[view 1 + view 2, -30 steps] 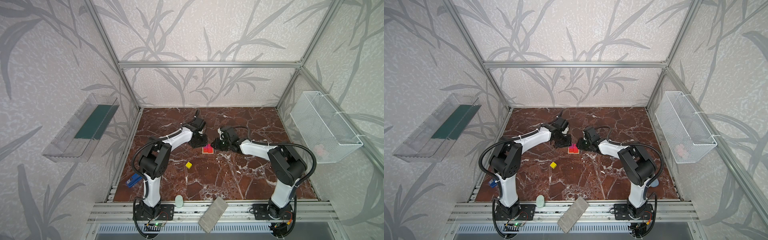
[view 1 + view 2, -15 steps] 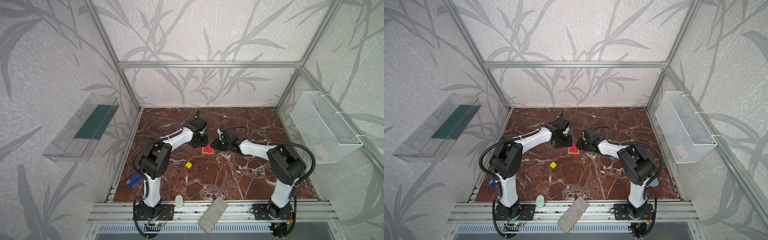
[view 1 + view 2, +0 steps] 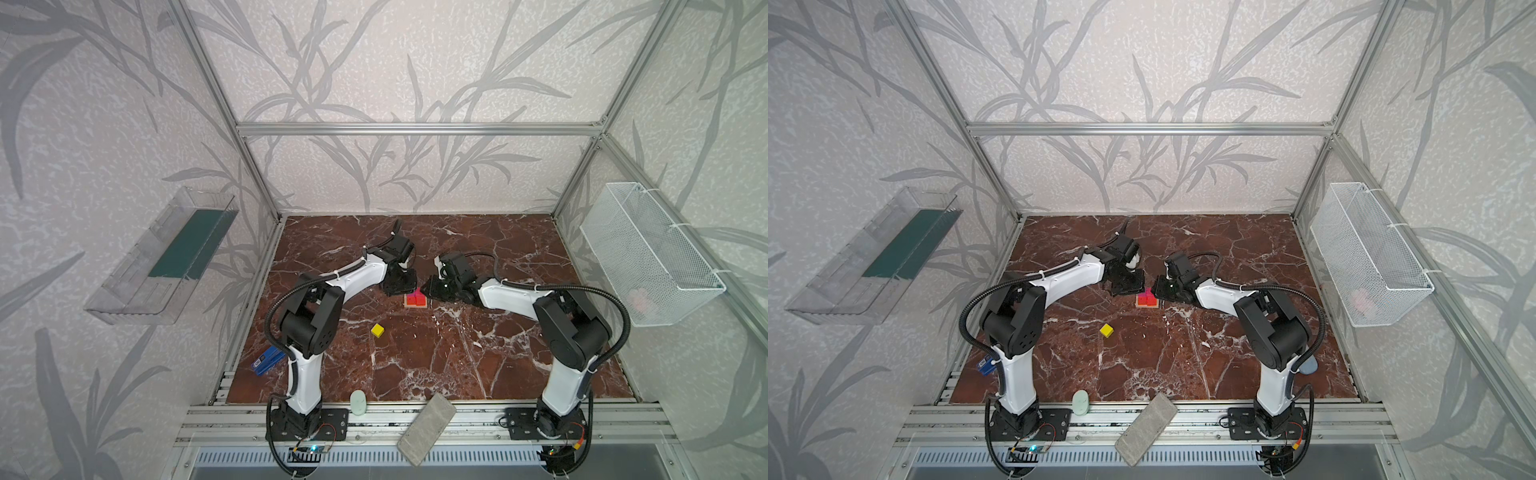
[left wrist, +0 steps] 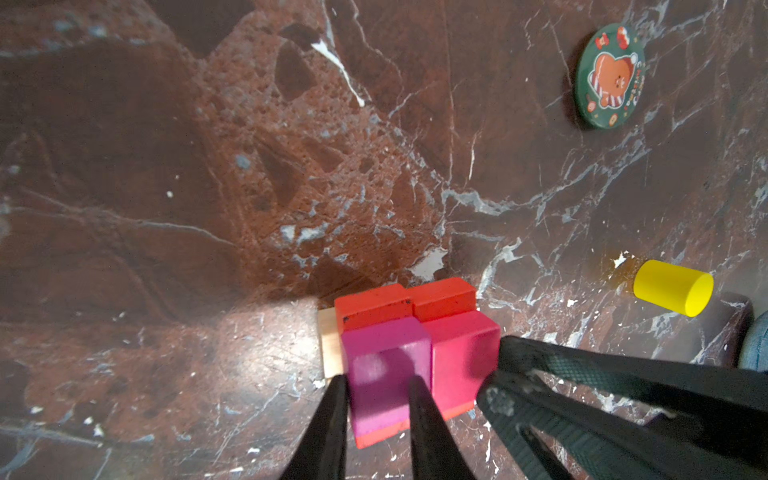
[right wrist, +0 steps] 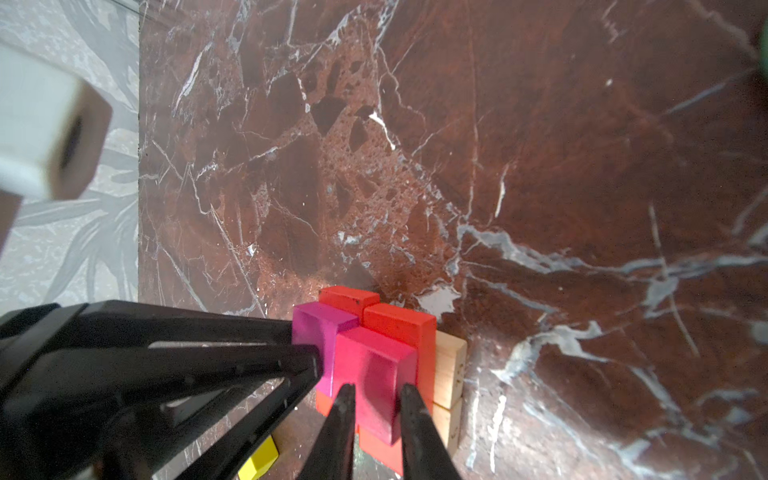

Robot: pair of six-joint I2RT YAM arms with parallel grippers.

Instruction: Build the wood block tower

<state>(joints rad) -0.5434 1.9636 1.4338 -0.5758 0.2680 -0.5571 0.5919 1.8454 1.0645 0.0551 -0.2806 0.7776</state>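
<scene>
So the tower (image 3: 415,300) sits a bit toward 12 o'clock from the middle of the bench (image 3: 457,353). Both arms are crowded onto it, the left one coming in from about 9 o'clock and the right from about 3. Looks like we're at the magenta layer: tan bars (image 5: 449,353) on the bottom, red rectangles (image 4: 374,303) across them, and two cubes side by side on the red. The left claw (image 4: 378,380) is narrowed down with a finger on each flank of the purplish magenta cube (image 4: 386,353). The right claw (image 5: 376,388) is pinched the same way on the pinker magenta cube (image 5: 374,357), so each claw has one cube in its grip, and both cubes rest on the red. My guess is they're squaring the pair up before letting go. Next it'd need a gentle release and a straight lift away so nothing gets dragged, then off to fetch the yellow cube (image 3: 377,330), loose on the bench at about 8 o'clock from the tower. The yellow cylinder (image 4: 673,286) stands on its end well apart too; can't spot it in the top views.
</scene>
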